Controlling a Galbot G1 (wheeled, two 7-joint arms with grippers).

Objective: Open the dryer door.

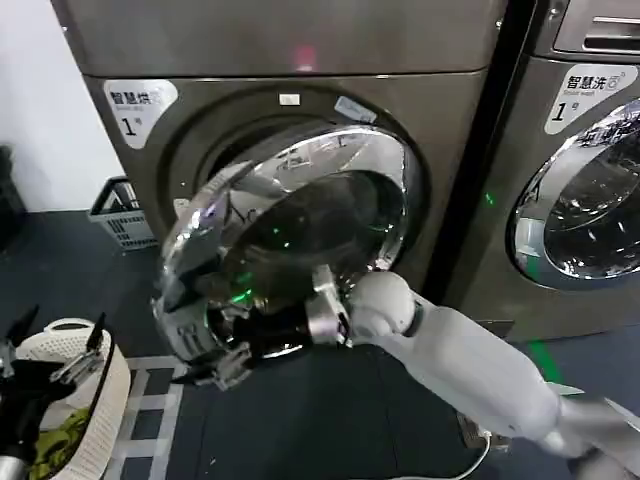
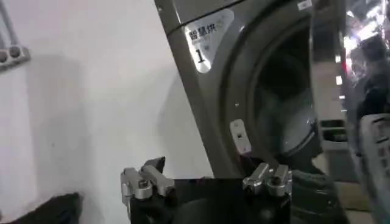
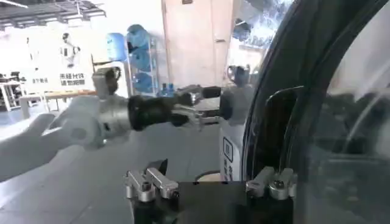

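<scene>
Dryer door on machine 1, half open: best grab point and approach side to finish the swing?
Grip the dryer door at its free lower-left chrome rim, farthest from the right-side hinge, coming from the front-left. The right gripper sits there now; the left gripper waits low left.

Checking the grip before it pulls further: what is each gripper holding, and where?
The right gripper is at the lower left edge of the dryer door's chrome rim; whether it grips it cannot be told. The left gripper is open, holding nothing.

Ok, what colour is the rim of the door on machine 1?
Shiny chrome silver, around dark tinted glass; the round dryer door shows best in the head view.
</scene>
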